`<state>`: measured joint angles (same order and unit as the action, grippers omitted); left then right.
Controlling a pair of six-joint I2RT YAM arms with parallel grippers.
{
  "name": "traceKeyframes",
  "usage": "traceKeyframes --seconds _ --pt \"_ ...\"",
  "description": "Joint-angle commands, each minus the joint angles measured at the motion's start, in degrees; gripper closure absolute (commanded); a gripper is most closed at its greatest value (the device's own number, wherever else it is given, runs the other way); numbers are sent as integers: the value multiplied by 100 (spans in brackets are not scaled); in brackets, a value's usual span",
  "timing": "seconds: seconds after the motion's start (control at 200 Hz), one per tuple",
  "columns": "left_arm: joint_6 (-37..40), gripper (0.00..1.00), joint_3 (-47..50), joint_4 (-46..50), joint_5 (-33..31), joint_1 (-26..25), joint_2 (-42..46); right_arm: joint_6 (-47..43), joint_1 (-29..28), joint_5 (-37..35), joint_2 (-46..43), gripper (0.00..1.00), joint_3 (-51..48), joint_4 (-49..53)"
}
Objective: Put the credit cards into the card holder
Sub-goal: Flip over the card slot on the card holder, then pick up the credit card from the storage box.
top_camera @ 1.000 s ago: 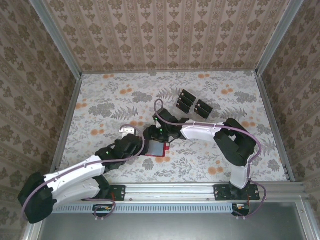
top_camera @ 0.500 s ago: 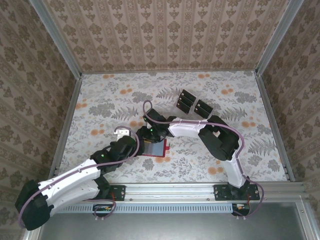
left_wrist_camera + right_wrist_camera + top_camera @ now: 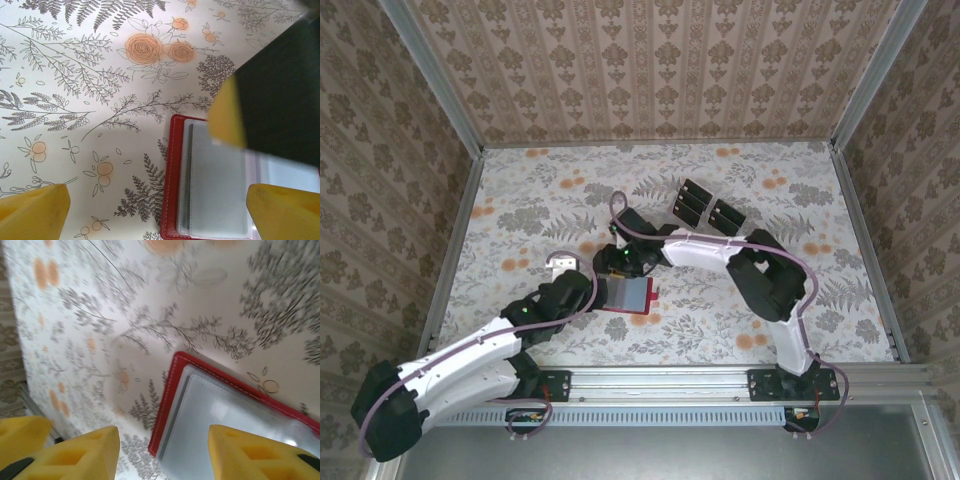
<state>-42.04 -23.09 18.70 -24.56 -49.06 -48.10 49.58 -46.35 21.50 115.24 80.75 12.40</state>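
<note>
The card holder (image 3: pixel 630 296) is a red wallet lying open on the table, its clear inner sleeves (image 3: pixel 216 185) facing up. A thin dark strip shows under the sleeves' left edge. My left gripper (image 3: pixel 592 291) is open at the wallet's left side, with the yellow fingertips (image 3: pixel 35 212) spread on either side of the red edge (image 3: pixel 171 175). My right gripper (image 3: pixel 619 262) is open just beyond the wallet's far-left corner, nothing between its fingers (image 3: pixel 75 452); the wallet (image 3: pixel 165 405) lies below it. The black credit cards (image 3: pixel 693 203) sit at the back.
The cards rest in a clear divided tray (image 3: pixel 710 205) behind the right arm. The right arm's forearm (image 3: pixel 710 250) stretches across the middle of the floral table. Metal rails (image 3: pixel 660 380) run along the near edge, and patterned walls close the other sides.
The right gripper has shifted only a little left, near the wallet's far-left corner. The wallet's pale sleeves are still uncovered. The left gripper has barely shifted.
</note>
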Motion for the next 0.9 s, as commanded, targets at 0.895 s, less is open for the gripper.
traceKeyframes --seconds 0.895 --pt "989 0 -1724 33 1157 1283 -2246 -4607 1747 -3578 -102 62 1993 3538"
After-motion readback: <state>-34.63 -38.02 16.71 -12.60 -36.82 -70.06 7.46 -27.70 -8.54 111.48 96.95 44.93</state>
